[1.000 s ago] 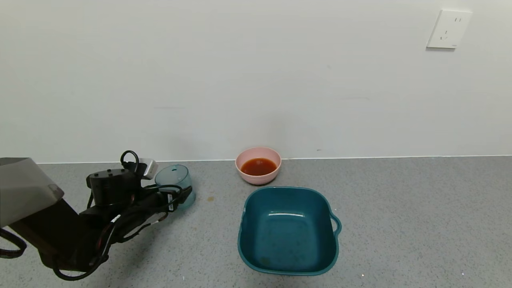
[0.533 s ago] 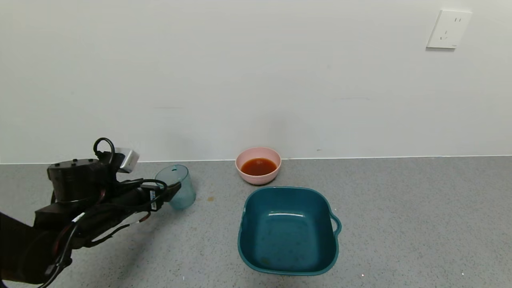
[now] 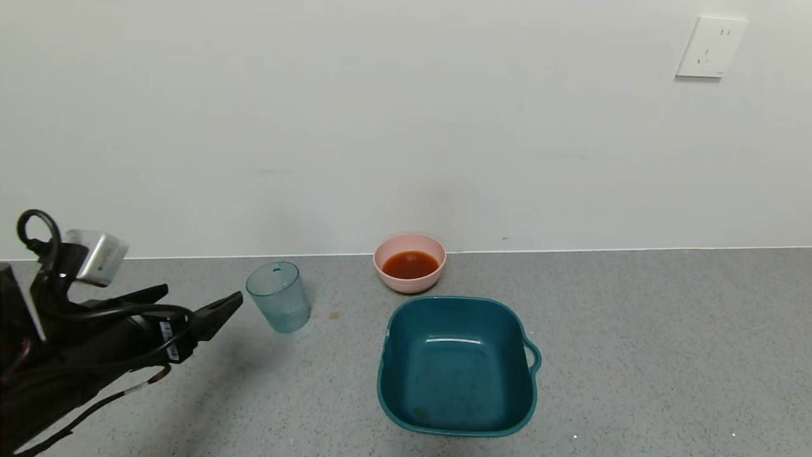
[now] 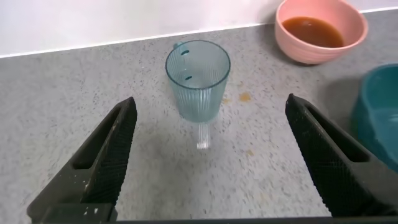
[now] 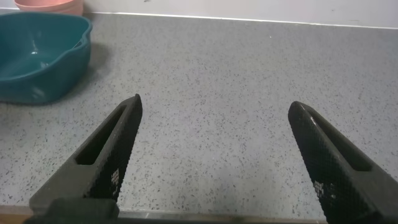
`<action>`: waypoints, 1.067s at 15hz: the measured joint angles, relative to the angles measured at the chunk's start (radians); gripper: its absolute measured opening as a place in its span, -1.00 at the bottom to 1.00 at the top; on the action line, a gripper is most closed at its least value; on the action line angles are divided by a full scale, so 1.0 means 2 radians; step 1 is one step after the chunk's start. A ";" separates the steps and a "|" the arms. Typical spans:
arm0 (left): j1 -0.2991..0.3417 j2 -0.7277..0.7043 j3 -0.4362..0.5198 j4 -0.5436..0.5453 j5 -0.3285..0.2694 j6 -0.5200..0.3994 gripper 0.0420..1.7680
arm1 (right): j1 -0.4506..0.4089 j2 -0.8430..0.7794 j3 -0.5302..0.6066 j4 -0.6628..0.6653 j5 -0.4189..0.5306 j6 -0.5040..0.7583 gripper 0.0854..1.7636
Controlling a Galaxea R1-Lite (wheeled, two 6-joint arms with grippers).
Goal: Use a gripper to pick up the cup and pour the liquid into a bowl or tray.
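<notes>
The cup (image 3: 279,298) stands upright and empty on the grey counter, left of the pink bowl (image 3: 380,254). The bowl holds the orange-red liquid (image 3: 410,264). My left gripper (image 3: 203,295) is open and empty, a short way left of the cup and not touching it. In the left wrist view the cup (image 4: 198,81) stands beyond the wide-open left gripper (image 4: 210,102), with the bowl (image 4: 354,28) and liquid (image 4: 313,31) farther off. My right gripper (image 5: 215,102) is open and empty over bare counter, out of the head view.
A dark teal square basin (image 3: 457,299) with a handle sits in front of the pink bowl, empty; it also shows in the right wrist view (image 5: 37,56). A white wall runs behind the counter, with an outlet (image 3: 710,46) at upper right.
My left gripper, which was around the cup, has drawn back to the left and clear of it. The cup stays upright in place.
</notes>
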 joint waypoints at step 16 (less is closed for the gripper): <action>0.002 -0.543 -0.023 0.469 0.018 0.002 0.94 | 0.000 0.000 0.000 0.000 0.000 0.000 0.94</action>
